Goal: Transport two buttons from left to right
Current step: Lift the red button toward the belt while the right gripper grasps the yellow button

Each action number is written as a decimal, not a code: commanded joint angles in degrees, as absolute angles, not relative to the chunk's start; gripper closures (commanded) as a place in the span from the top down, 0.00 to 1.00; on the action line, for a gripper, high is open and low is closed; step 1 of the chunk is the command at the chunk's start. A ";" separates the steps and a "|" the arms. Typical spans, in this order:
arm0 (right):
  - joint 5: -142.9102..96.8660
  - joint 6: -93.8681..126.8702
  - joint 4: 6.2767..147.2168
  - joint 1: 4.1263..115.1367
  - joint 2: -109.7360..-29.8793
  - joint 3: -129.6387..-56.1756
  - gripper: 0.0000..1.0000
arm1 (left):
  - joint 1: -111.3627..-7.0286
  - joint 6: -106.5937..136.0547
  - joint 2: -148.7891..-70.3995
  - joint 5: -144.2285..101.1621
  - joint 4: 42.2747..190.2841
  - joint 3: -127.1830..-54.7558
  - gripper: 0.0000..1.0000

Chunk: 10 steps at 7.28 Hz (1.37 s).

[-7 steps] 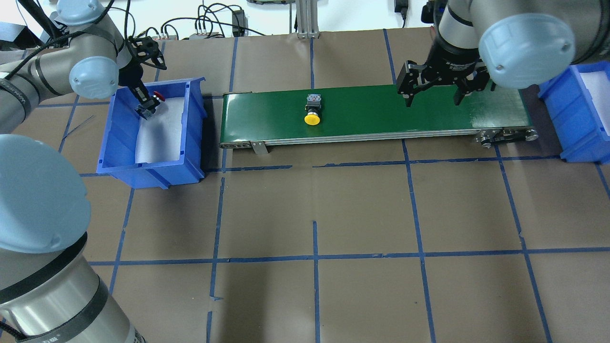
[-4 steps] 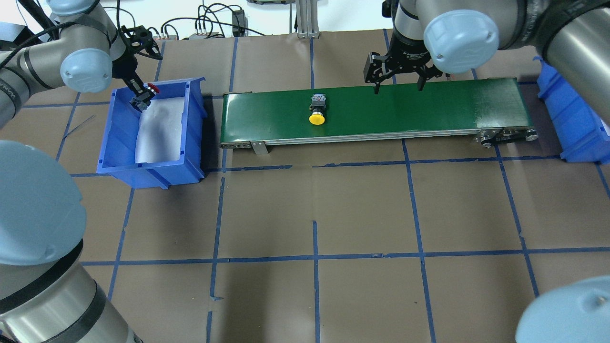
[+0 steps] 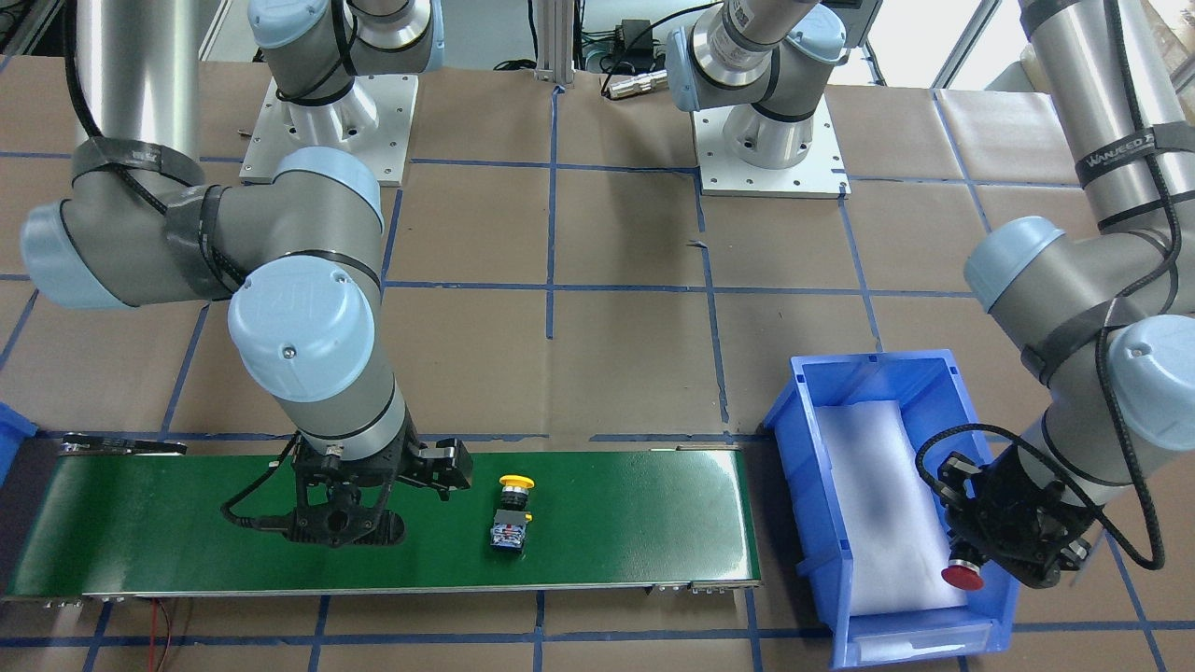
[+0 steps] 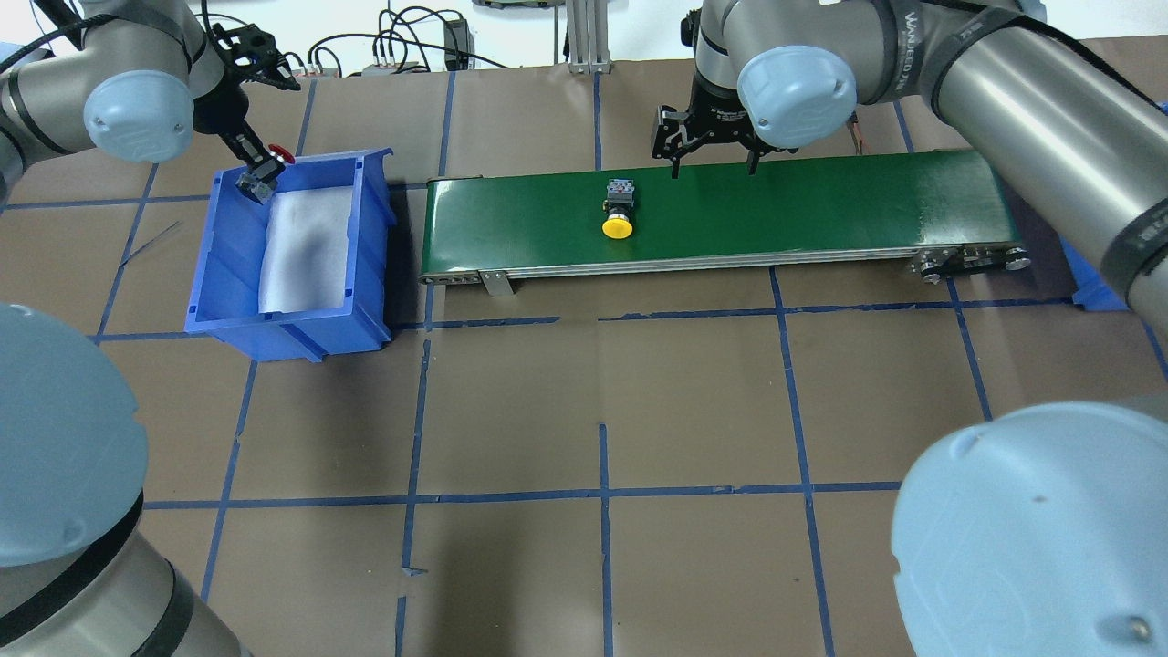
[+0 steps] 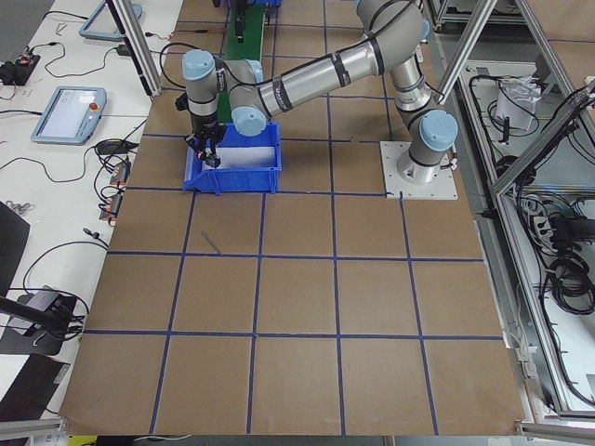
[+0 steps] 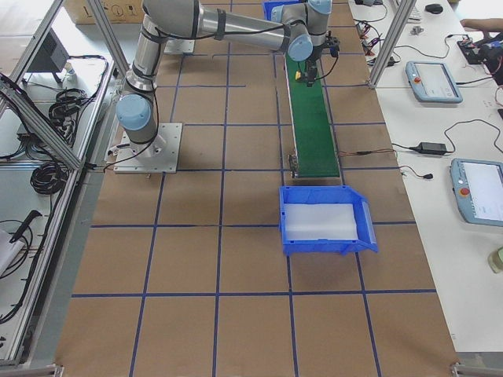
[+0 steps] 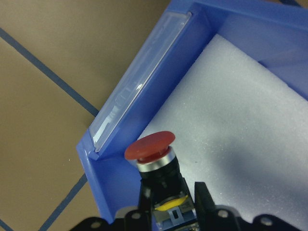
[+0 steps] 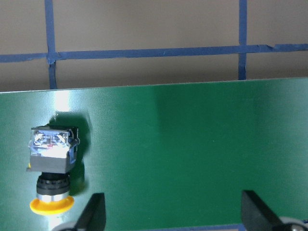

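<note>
The yellow button (image 4: 619,214) lies on its side on the green conveyor belt (image 4: 821,201), cap toward the robot; it also shows in the front view (image 3: 513,513) and the right wrist view (image 8: 50,173). My right gripper (image 4: 712,169) is open and empty over the belt's far edge, just right of the yellow button. My left gripper (image 4: 258,178) is shut on the red button (image 4: 276,155) and holds it above the far left corner of the left blue bin (image 4: 292,328). The left wrist view shows the red cap (image 7: 150,146) just beyond the fingertips.
White foam lines the left bin (image 3: 840,560). A second blue bin (image 6: 326,220) stands past the conveyor's right end; only its corner (image 4: 1090,294) shows in the overhead view. Cables run along the table's far edge (image 4: 411,46). Blue tape lines grid the brown table.
My right gripper moved left along the belt toward the yellow button, which drifted slightly right. My left gripper lifted the red button up and toward the bin's far left corner.
</note>
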<state>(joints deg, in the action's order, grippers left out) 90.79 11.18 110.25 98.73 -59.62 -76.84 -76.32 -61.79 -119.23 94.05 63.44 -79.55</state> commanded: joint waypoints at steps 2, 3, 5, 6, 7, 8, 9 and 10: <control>90.79 18.26 113.11 101.07 -56.25 -75.85 1.00 | -79.95 -49.89 -115.15 93.95 66.00 -79.45 0.31; 90.79 18.37 113.99 101.16 -55.38 -75.33 1.00 | -82.94 -44.18 -114.35 94.04 66.09 -79.45 0.31; 90.79 18.54 113.99 102.39 -53.18 -72.79 1.00 | -85.68 -38.09 -112.42 94.22 67.92 -79.45 0.31; 90.79 18.81 113.99 102.48 -52.48 -72.51 1.00 | -87.52 -35.27 -111.19 93.96 68.98 -79.45 0.31; 90.79 18.81 114.34 102.48 -52.38 -72.42 1.00 | -89.45 -31.68 -111.27 93.87 68.99 -79.45 0.31; 90.79 18.63 115.13 102.39 -51.77 -72.42 0.99 | -90.43 -28.33 -112.05 93.52 68.65 -79.37 0.31; 90.79 18.46 116.18 102.31 -50.98 -72.33 0.98 | -90.61 -25.78 -112.93 93.08 68.12 -79.45 0.31; 90.79 18.37 116.97 102.22 -50.45 -72.33 0.95 | -90.96 -24.62 -113.98 91.86 67.94 -79.45 0.31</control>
